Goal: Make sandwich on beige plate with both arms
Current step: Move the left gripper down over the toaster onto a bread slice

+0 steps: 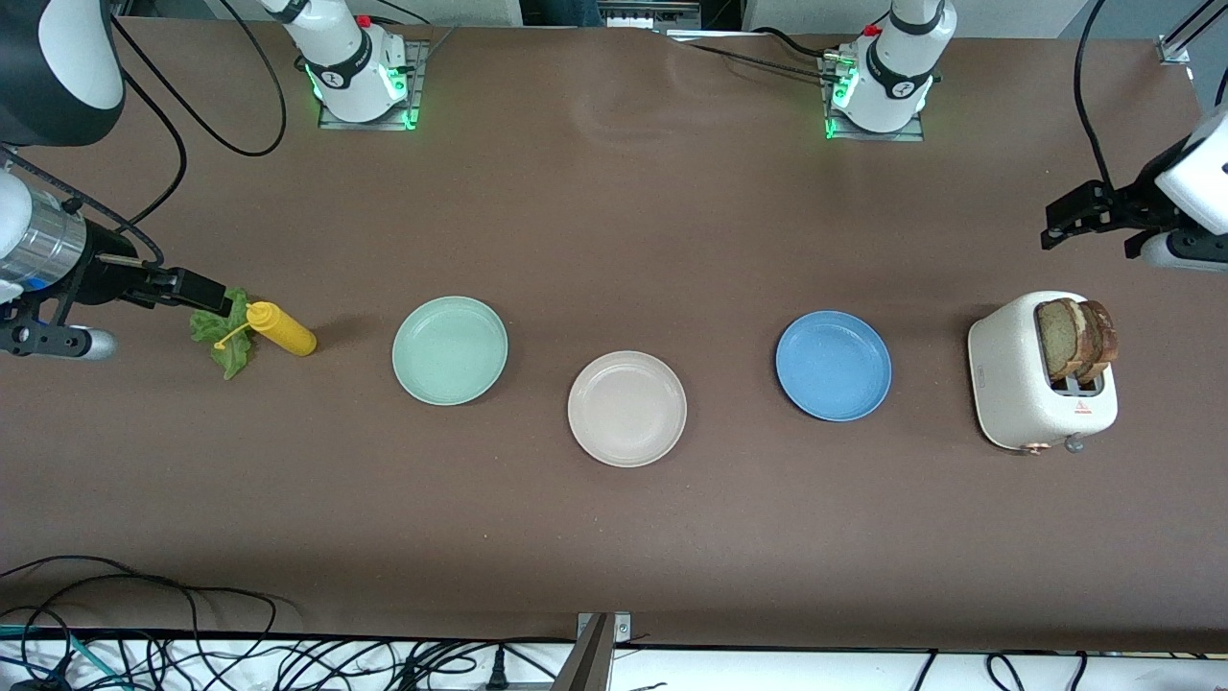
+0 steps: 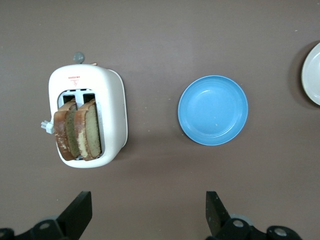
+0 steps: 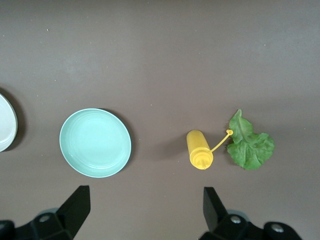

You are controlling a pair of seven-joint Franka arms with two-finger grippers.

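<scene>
We see the beige plate bare between the mint-green plate and the blue plate. The left gripper hangs spread over the table near the toaster with two bread slices. The right gripper hangs spread near the lettuce leaf.

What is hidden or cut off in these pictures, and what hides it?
- Lettuce leaf: front view, partly covered by the right gripper.
- Bread slices: lower parts sit inside the toaster.
- Beige plate: left wrist view, cut off by the picture's edge.
- Left gripper: left wrist view, only the open fingertips show.
</scene>
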